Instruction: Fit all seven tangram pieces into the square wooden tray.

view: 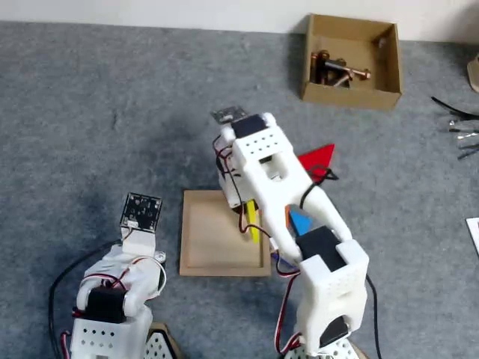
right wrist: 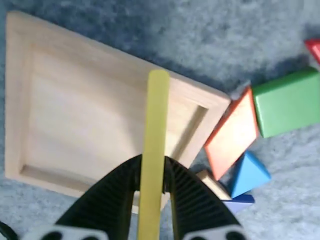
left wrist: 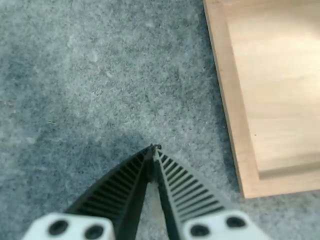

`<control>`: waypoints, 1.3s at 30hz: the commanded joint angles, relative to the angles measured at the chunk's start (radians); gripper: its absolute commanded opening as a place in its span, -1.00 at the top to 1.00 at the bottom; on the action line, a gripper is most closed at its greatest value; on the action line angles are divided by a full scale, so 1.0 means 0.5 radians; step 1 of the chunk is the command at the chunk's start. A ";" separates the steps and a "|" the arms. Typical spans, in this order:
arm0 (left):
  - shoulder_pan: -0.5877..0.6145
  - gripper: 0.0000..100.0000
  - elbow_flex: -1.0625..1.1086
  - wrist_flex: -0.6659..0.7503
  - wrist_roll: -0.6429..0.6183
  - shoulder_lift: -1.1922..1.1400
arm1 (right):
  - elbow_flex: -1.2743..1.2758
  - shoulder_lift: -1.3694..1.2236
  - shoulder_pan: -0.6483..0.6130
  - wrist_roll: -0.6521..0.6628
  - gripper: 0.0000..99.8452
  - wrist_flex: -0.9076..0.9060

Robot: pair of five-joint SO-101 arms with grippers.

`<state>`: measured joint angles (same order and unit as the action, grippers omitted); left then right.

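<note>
Right hand (right wrist: 152, 164) clamped on thin yellow piece (right wrist: 157, 115), held edge-on over the square wooden tray (right wrist: 20, 100). Orange slab (right wrist: 232, 135), green block (right wrist: 287, 102) and blue triangle (right wrist: 247, 175) lie just outside tray's rim on fuzzy grey carpet (left wrist: 100, 75). Left hand (left wrist: 154, 148) closed, ribbed fingers together, beside tray's opposite side.

Light: soft, even, moderately bright, from above
Shadows: broad faint patch on the grey carpet (view: 161, 142) beside the right arm (view: 269, 172); dark smudge on the carpet around the tip of the left gripper (left wrist: 152, 149); dim band of carpet beyond the wooden tray (right wrist: 15, 100) in the right wrist view; inside of the cardboard box (view: 348, 96) shaded
Sheen: mild, on the right arm's white shell and along the yellow piece (right wrist: 156, 110)
</note>
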<state>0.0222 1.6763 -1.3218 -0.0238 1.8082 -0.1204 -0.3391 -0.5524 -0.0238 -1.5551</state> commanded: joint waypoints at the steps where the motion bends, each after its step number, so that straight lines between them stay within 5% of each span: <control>1: -0.014 0.99 0.038 -0.012 -0.012 0.014 | -0.029 0.170 -0.075 -0.120 0.99 0.035; 12: -0.014 0.99 0.038 -0.012 -0.012 0.014 | -0.014 0.152 -0.440 -0.190 0.99 0.115; 30: -0.014 0.99 0.038 -0.012 -0.012 0.014 | 0.124 0.158 -0.446 -0.193 0.99 0.103; 39: -0.014 0.99 0.038 -0.012 -0.012 0.014 | 0.133 0.152 -0.450 -0.914 0.99 0.183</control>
<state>0.0222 1.6763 -1.3218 -0.0238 1.8082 -0.0453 -0.3391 -0.7626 -0.3982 -1.5106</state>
